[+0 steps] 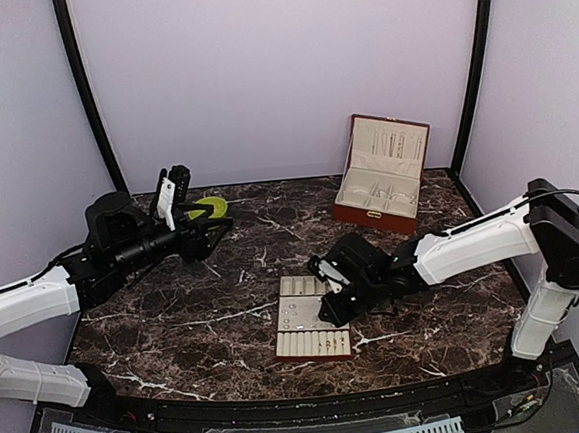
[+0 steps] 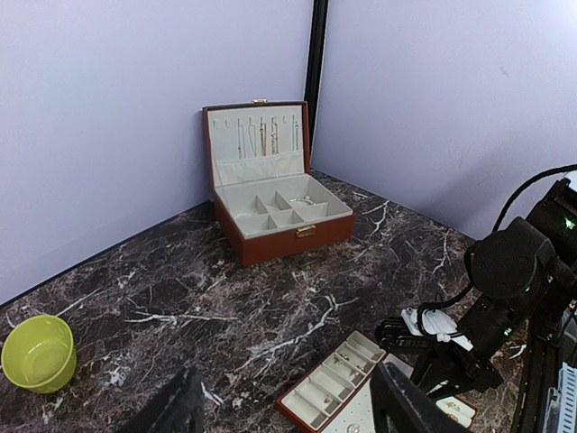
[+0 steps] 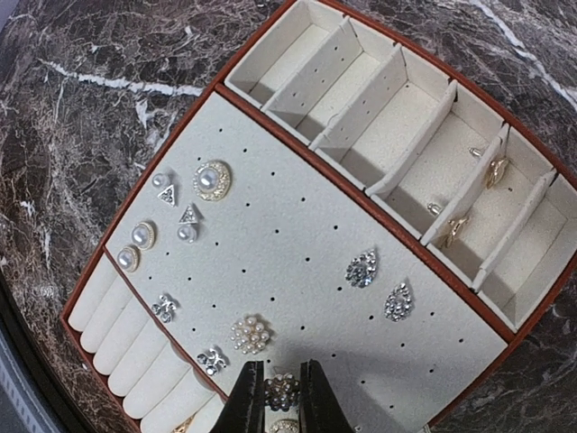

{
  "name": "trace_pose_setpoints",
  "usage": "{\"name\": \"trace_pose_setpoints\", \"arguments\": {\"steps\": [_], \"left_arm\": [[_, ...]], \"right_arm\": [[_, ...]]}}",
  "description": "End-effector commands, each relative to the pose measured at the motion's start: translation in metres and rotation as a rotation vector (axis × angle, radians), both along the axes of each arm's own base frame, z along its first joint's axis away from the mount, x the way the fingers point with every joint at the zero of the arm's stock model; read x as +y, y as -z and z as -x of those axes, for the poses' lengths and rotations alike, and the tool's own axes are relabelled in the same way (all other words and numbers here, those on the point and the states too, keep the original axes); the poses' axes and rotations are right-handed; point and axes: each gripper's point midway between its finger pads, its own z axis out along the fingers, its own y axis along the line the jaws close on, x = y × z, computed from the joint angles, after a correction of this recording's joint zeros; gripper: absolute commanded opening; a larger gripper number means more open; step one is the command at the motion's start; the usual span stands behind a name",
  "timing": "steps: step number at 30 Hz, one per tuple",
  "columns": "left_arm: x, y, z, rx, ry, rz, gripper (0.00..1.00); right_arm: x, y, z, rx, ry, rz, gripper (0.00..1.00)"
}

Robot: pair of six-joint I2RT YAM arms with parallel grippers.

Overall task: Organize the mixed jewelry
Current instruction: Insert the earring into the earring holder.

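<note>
Right gripper [image 3: 279,377]: pinches a sparkly stud [image 3: 282,392] on the beige tray [image 3: 288,225].
Left gripper [image 2: 287,381]: wide open, holds nothing.

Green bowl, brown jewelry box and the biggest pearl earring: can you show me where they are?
green bowl [image 2: 41,356], left wrist view, on its inside wall.
brown jewelry box [image 2: 270,245], left wrist view, on its front wall.
biggest pearl earring [image 3: 213,179], right wrist view, on the pearl's middle.
</note>
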Motion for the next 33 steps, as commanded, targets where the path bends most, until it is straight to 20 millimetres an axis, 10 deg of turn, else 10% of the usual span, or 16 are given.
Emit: {"name": "trace_pose_setpoints", "arguments": {"steps": [1,33], "left_arm": [[0.000,-0.001,0.000,-0.012,0.010,0.000,0.66],[-0.001,0.001,-0.001,-0.010,0.008,-0.004,0.66]], "right_arm": [[0.008,-0.002,-0.001,-0.019,-0.015,0.005,0.11],[0.000,0.006,-0.001,-0.071,-0.018,0.091,0.12]]}}
